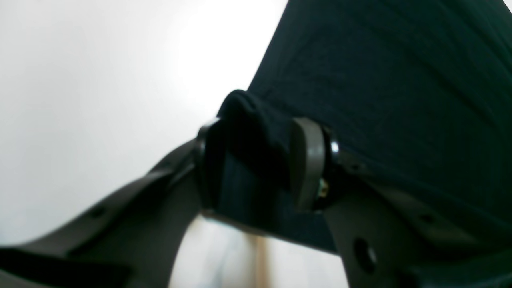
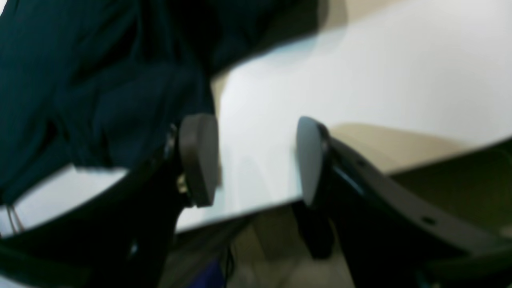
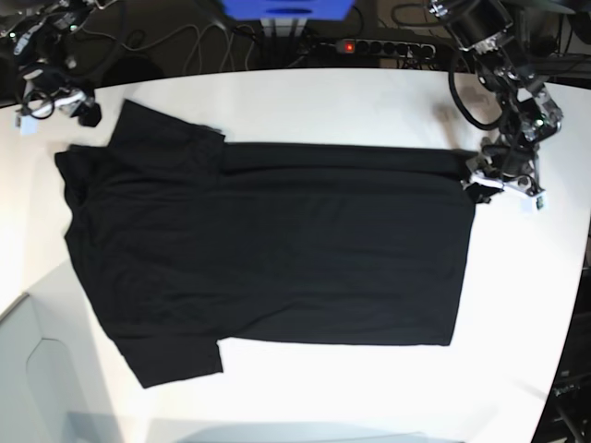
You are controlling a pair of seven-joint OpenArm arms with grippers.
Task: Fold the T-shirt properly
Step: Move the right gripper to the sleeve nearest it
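The black T-shirt (image 3: 268,249) lies spread flat on the white table (image 3: 323,101), plain side up, with the sleeves at the left and the hem at the right. My left gripper (image 3: 477,181) is at the hem's far right corner. In the left wrist view it (image 1: 258,164) is part open with a bunched fold of the T-shirt (image 1: 392,100) between its fingers. My right gripper (image 3: 81,109) is at the table's far left corner, just beside the upper sleeve. In the right wrist view it (image 2: 254,160) is open with nothing between its fingers, and the T-shirt (image 2: 80,80) lies to its left.
A power strip (image 3: 388,44), cables (image 3: 166,41) and a blue box (image 3: 286,7) sit behind the table's far edge. The table's front left edge (image 3: 18,305) runs close to the lower sleeve. Bare white table surrounds the shirt.
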